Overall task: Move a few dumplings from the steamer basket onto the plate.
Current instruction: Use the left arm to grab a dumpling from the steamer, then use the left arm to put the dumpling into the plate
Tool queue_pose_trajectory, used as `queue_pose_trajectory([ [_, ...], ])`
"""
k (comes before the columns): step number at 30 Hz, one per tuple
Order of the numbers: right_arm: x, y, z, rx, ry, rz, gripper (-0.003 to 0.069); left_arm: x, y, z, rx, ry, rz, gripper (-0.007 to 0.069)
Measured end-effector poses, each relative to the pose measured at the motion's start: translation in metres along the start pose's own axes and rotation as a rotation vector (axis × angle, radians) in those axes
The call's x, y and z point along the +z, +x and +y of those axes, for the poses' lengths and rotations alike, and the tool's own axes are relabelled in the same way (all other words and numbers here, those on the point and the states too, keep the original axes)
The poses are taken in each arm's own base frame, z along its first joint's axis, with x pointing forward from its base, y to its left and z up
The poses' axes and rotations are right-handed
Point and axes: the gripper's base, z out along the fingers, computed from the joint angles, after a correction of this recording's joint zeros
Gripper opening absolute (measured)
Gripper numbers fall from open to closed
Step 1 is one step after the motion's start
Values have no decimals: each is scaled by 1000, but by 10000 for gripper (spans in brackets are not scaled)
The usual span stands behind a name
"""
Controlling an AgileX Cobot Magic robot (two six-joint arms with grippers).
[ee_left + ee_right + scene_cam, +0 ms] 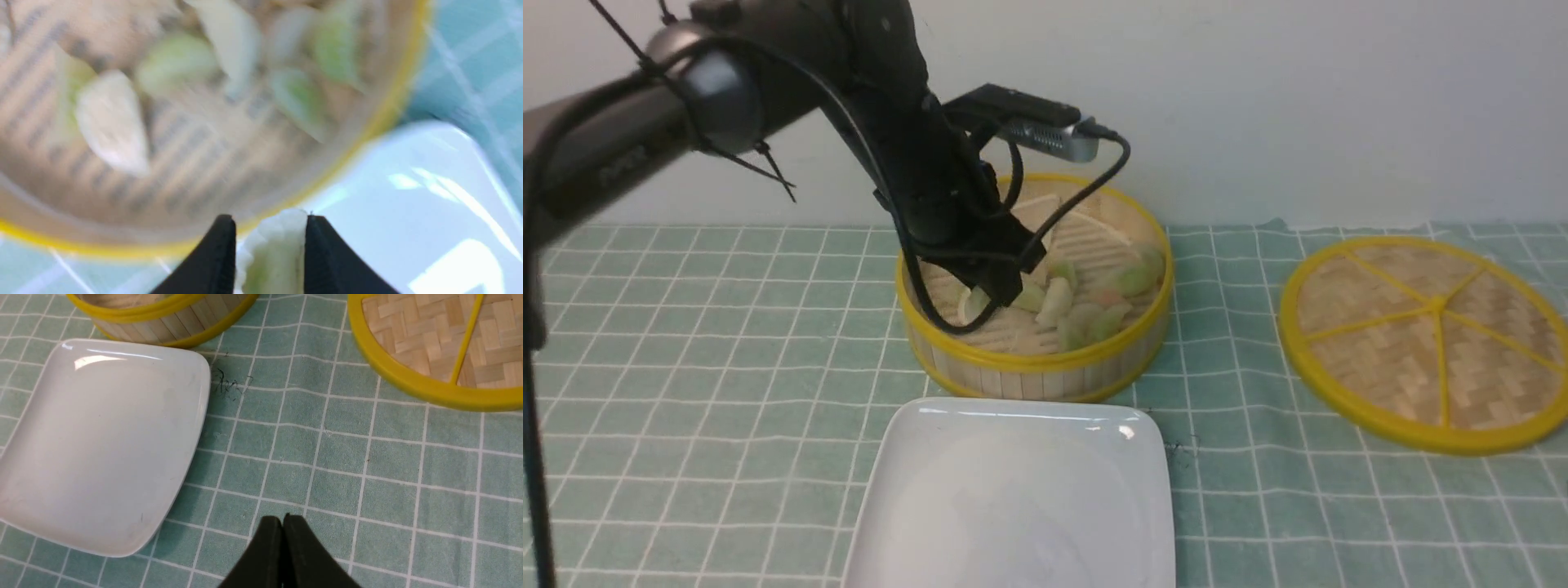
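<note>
The steamer basket [1029,365] stands at mid-table with several pale green and cream dumplings [1086,314] on its slatted floor [196,175]. My left gripper [990,296] hangs over the basket's near-left part, shut on a pale green dumpling [273,253] that also shows in the front view [974,304], lifted well above the floor. The white square plate [1013,490] lies empty right in front of the basket; it also shows in the left wrist view [408,228]. My right gripper [282,517] is shut and empty, above the cloth beside the plate [102,437]. It does not show in the front view.
The flat woven lid [1429,343] with yellow spokes lies to the right of the basket, and also shows in the right wrist view [441,347]. A green checked cloth [727,367] covers the table. A pale wall stands close behind the basket.
</note>
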Motion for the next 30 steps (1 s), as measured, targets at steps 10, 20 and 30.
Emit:
queue_pose_trajectory([
  [10, 1, 0, 0, 5, -6, 3, -15, 63, 69, -43, -2, 114, 325, 186],
  [20, 7, -21, 4, -30, -15, 116, -15, 103, 80, -44, -3, 48, 386, 426],
  [30, 58, -94, 28, -132, -77, 279, -13, 59, 69, -31, -69, -150, 365, 198],
])
